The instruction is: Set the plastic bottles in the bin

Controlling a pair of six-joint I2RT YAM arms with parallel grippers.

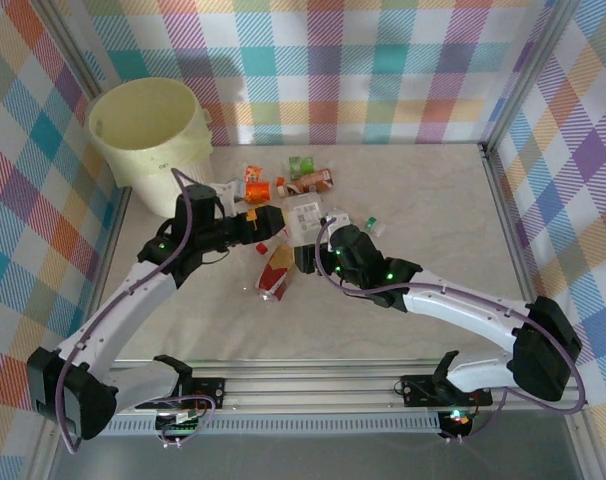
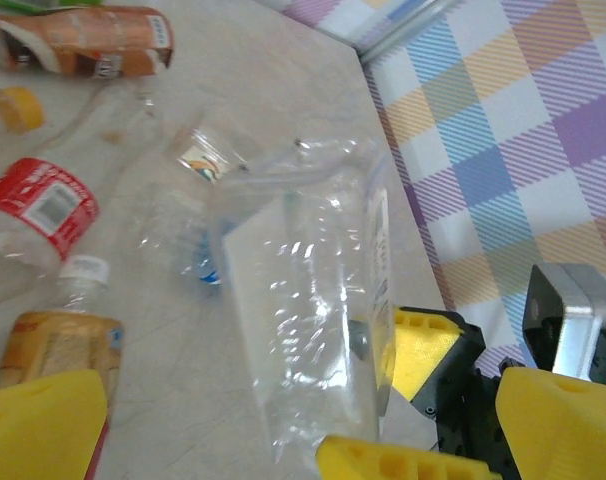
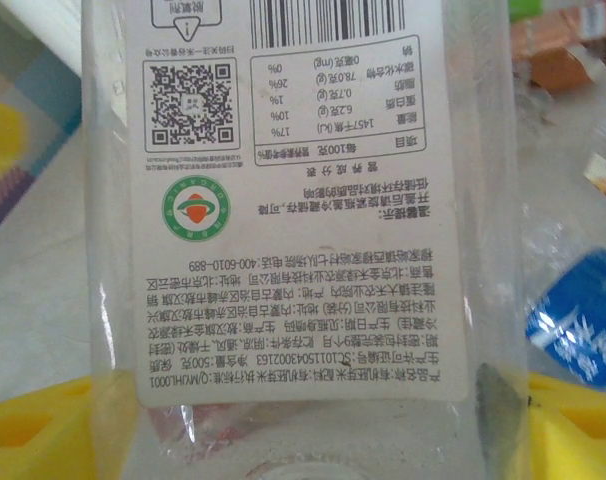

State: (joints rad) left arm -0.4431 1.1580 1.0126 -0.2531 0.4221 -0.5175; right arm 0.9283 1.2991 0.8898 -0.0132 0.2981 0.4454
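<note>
One large bin point(image 1: 148, 130) stands at the tabletop's far left, close to the scattered plastic bottles point(image 1: 253, 178), so any carry is short. The clear white-labelled bottle point(image 3: 303, 250) sits between my right gripper point(image 3: 303, 430) fingers. I cannot tell whether they pinch it, and slick crushed plastic may squirt out. My left gripper point(image 2: 303, 420), spread wide just beside, could collide.

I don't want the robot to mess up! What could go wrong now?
The clear bottle between the right gripper's fingers looks thin and slippery; it might pop out. The open left gripper hangs right beside it, so the arms could bump. The bin stands beyond the left arm, which may block the way.
</note>
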